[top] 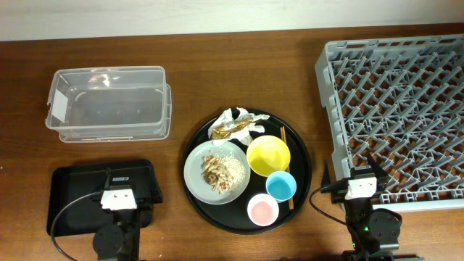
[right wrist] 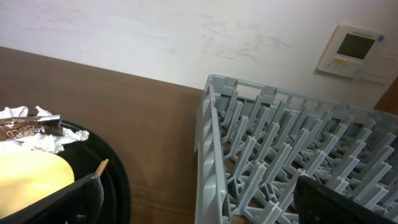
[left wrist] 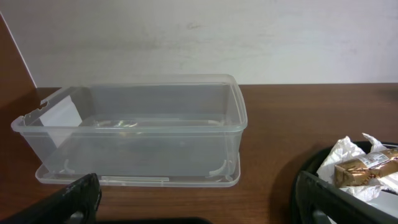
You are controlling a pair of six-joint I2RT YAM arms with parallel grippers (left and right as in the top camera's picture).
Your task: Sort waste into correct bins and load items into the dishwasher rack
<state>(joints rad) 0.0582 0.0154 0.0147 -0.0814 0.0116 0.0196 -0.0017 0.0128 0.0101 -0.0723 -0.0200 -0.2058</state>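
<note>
A large round black tray [top: 221, 212] sits in the middle of the tabletop [top: 217, 72] and carries most of the things. At its far side lies the crumpled white paper [top: 235, 125], with the gold-brown wrapper [left wrist: 367, 167] lying in its folds. The grey-green plate [top: 193, 163] takes the tray's left half, with the food scraps [top: 216, 172] heaped on it. The yellow bowl [top: 268, 154] stands upright just right of the plate; whether their rims touch cannot be told. The blue cup [top: 280, 186] is just nearer than the bowl and the pink cup [top: 262, 210] nearer still, both upright with mouths up. The chopsticks [top: 283, 135] run near to far along the tray's right side, partly hidden by the bowl and the blue cup.

The clear tub [top: 109, 101], with a white label [top: 58, 107] at its left end, stands at the far left of the tabletop; the shallow black tray [top: 72, 192] lies nearer, at the near left. The grey rack [top: 399, 109] fills the right side, near the round tray but apart from it, its right edge cut off by the frame.

The left fingers [left wrist: 78, 199] hover over the right part of the shallow black tray, facing the tub; they are spread wide and hold nothing. The right fingers [right wrist: 68, 202] hang over the rack's left edge, close to its near left corner, likewise spread wide with nothing between them.
</note>
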